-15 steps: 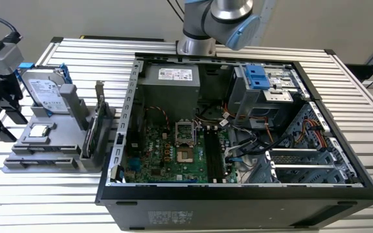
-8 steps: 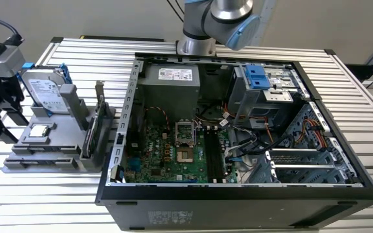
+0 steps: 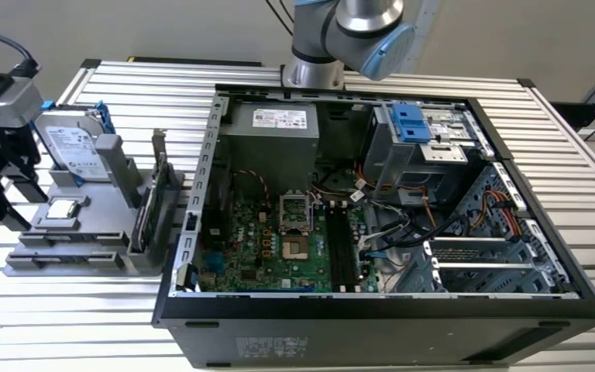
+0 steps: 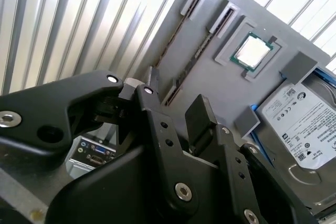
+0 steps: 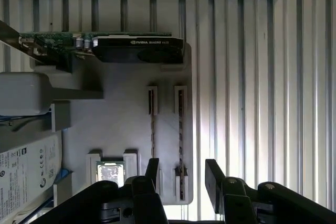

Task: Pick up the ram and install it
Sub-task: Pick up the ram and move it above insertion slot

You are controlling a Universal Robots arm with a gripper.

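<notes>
While the ram [image 5: 180,129] stands on edge in the grey holder [image 5: 121,124] beside the open computer case [image 3: 380,310], the gripper [image 5: 182,170] hovers over it with fingers [image 5: 212,174] spread and empty, so the pick-up appears in hand, calling for a closure centred squarely on that thin board.

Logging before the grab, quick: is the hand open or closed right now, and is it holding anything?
The hand is open and holds nothing; it hangs over the ram in the gray holder.
</notes>
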